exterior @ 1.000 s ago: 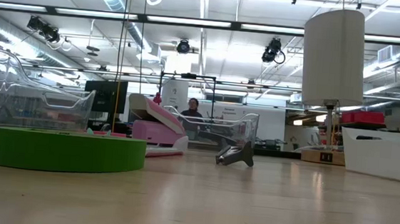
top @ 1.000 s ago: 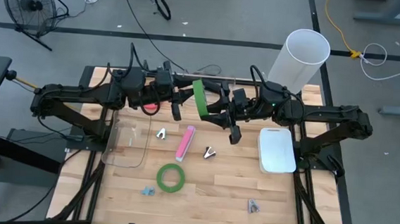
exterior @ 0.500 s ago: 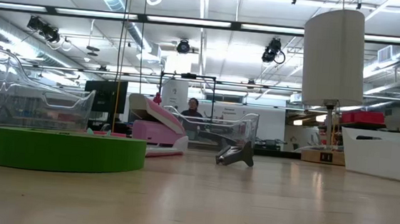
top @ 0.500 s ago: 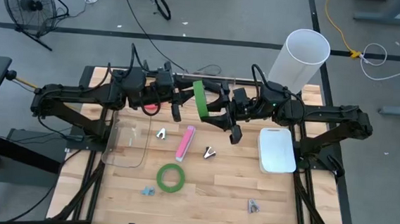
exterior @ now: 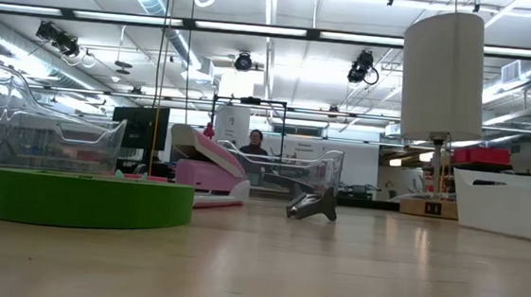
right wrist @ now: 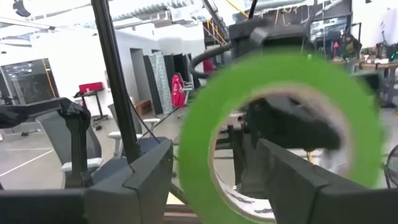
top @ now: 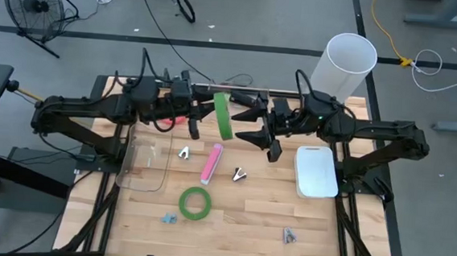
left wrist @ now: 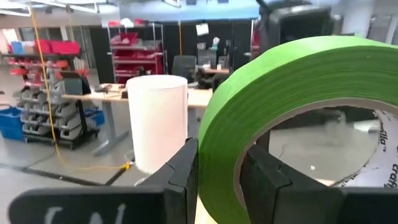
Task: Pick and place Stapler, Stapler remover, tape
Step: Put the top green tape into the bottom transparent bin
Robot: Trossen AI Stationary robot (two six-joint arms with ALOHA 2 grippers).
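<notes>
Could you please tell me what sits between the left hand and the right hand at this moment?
A green tape roll stands on edge there, pinched by the left hand; the open right hand is just clear of it, as the high view shows.

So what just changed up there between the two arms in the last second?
The right gripper opened its fingers and let go of the raised green tape roll, which the left gripper now holds alone, carried slightly leftward. The other green roll, pink stapler and bins stayed put.
</notes>
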